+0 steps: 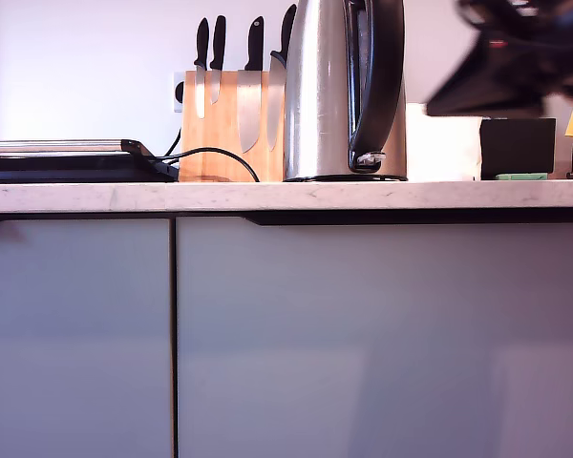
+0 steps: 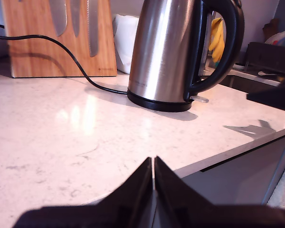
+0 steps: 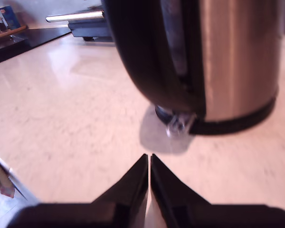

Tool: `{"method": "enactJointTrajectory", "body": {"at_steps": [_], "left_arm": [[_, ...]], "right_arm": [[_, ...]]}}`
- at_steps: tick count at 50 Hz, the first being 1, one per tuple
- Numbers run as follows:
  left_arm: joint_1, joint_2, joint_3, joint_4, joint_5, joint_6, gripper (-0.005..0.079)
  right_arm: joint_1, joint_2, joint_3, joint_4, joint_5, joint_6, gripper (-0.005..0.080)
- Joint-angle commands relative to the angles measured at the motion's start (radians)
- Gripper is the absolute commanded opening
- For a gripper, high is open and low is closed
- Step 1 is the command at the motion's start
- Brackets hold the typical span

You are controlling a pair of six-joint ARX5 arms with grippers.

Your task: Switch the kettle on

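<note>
The kettle (image 1: 336, 91) stands on the worktop (image 1: 286, 196) beside a knife block (image 1: 231, 124), its clear switch (image 3: 179, 126) apparently not yet pressed. My second tool (image 3: 148, 164), jaws closed and empty, hovers near that switch; my first tool (image 2: 153, 173), also closed, waits farther off.

A home kitchen: stone worktop (image 1: 267, 197), knife block (image 1: 231, 126), kettle (image 1: 332, 91), cupboard doors (image 1: 363, 334).
</note>
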Motion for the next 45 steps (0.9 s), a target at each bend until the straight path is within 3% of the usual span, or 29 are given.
{"method": "enactJointTrajectory", "body": {"at_steps": [1, 26, 45], "left_arm": [[-0.005, 0.009, 0.017, 0.014, -0.005, 0.005, -0.0015], [-0.005, 0.009, 0.017, 0.014, -0.016, 0.005, -0.0015], [-0.005, 0.009, 0.017, 0.014, -0.016, 0.005, -0.0015]], "right_arm": [[0.012, 0.042, 0.026, 0.011, 0.006, -0.006, -0.0011], [0.026, 0.233, 0.154, 0.034, 0.035, -0.079, -0.0011], [0.026, 0.299, 0.163, 0.079, 0.081, -0.104, -0.0011]]}}
